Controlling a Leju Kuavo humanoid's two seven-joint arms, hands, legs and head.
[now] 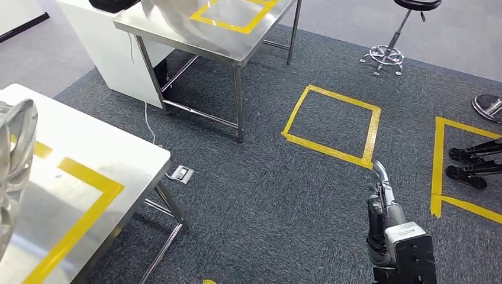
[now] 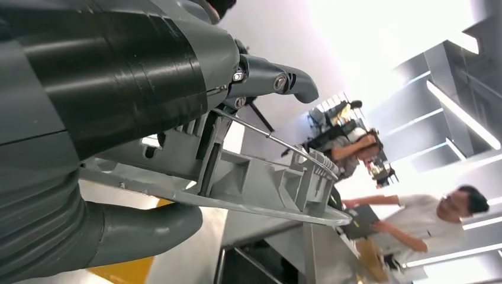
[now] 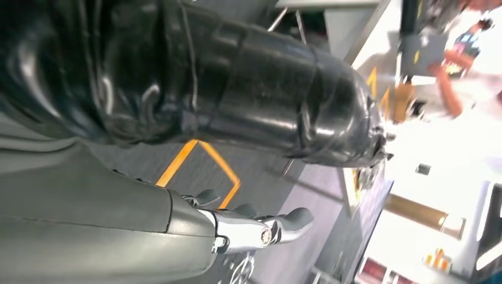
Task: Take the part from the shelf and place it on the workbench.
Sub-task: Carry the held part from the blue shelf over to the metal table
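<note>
The part [image 2: 266,177] is a grey ribbed plastic piece with a thin metal rod. My left hand [image 2: 118,89] grips it, thumb under it and fingers [image 2: 278,83] over its upper side. In the head view the part [image 1: 15,160] shows at the far left edge, above the steel workbench [image 1: 89,154], which carries a yellow tape outline. My right hand [image 1: 382,189] hangs low at the lower right over the carpet, holding nothing. Its fingers [image 3: 260,228] are stretched out loosely.
A second steel table [image 1: 237,50] with yellow tape stands ahead beside a white cabinet [image 1: 112,59]. Yellow tape squares [image 1: 331,124] mark the carpet. A floor socket [image 1: 180,173] lies by the workbench leg. A stool [image 1: 391,53] and black stand feet [image 1: 473,163] are at the right. A person [image 2: 426,219] stands beyond.
</note>
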